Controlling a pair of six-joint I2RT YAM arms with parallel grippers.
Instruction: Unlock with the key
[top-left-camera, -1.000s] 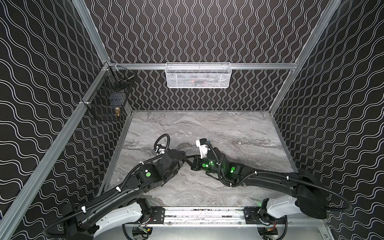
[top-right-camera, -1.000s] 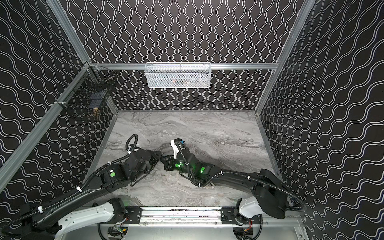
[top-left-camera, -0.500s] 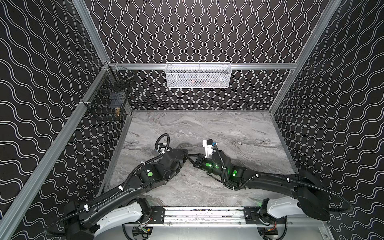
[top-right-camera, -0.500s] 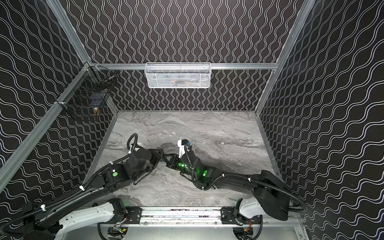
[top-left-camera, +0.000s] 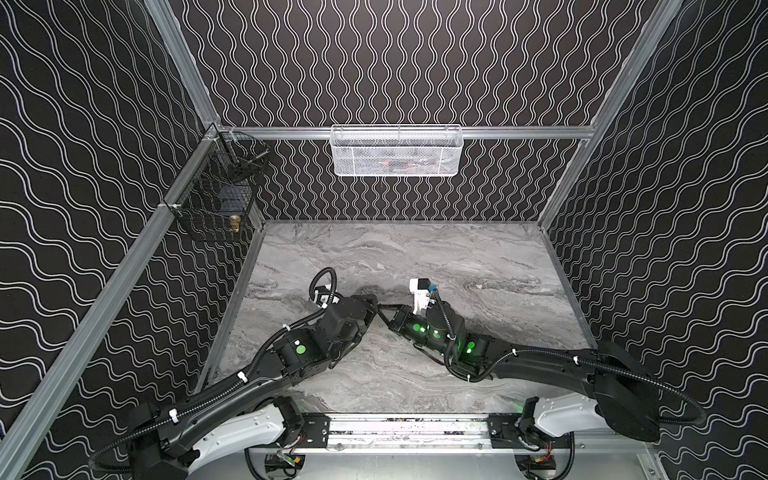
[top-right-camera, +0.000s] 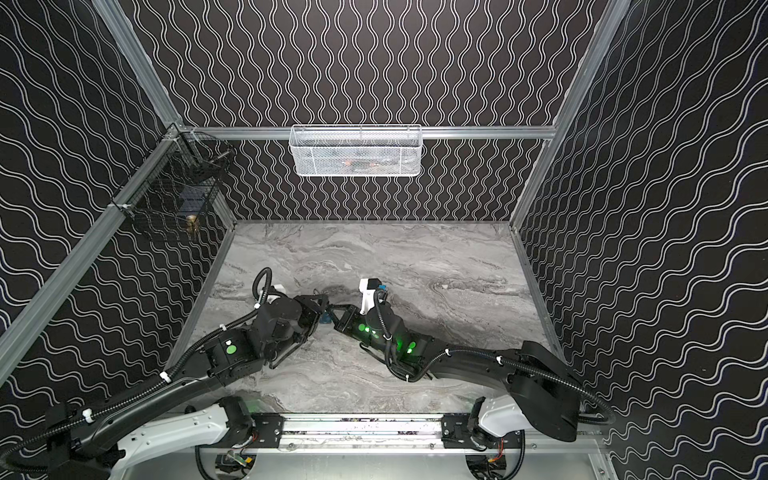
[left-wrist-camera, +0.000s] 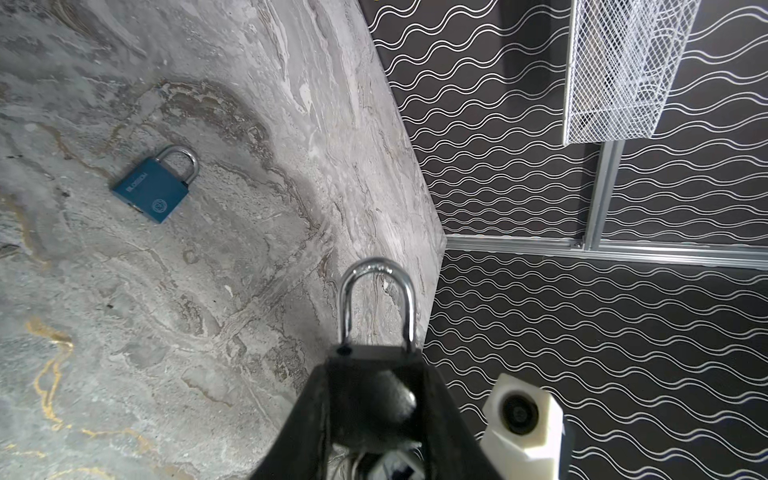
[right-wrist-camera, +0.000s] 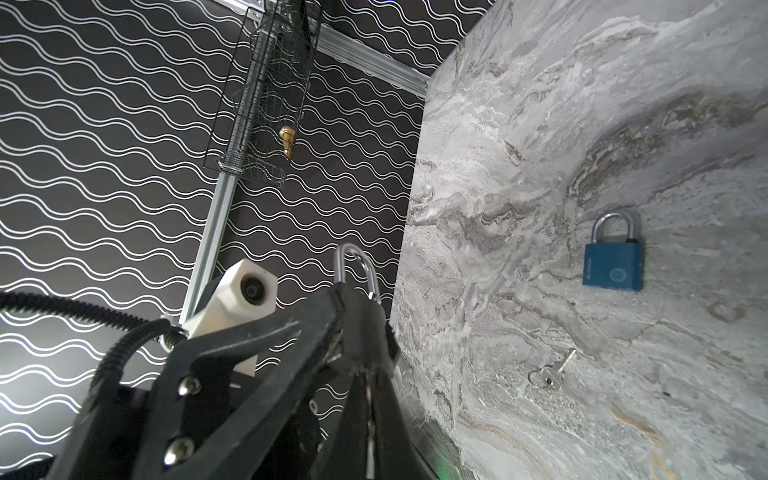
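1. The grey surface (top-left-camera: 457, 257) lies under both arms.
2. The left claw (left-wrist-camera: 376, 365) grips a black padlock (left-wrist-camera: 361, 399) up off the surface.
3. The right claw (right-wrist-camera: 357, 303) is pinched tight against that padlock.
4. A blue padlock (right-wrist-camera: 613, 266) lies flat.
5. 1 key (right-wrist-camera: 552, 374) lies near it.

A white wire-mesh basket (top-left-camera: 397, 151) hangs at upper centre of the frame. A black wire basket (top-left-camera: 216, 195) holding a small brass object (top-left-camera: 235, 222) sits at left, above the grey marbled table (top-left-camera: 478, 257).

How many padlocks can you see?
2. A black padlock is held in the left gripper; a blue padlock lies flat on the table. The black wire basket may hide others.
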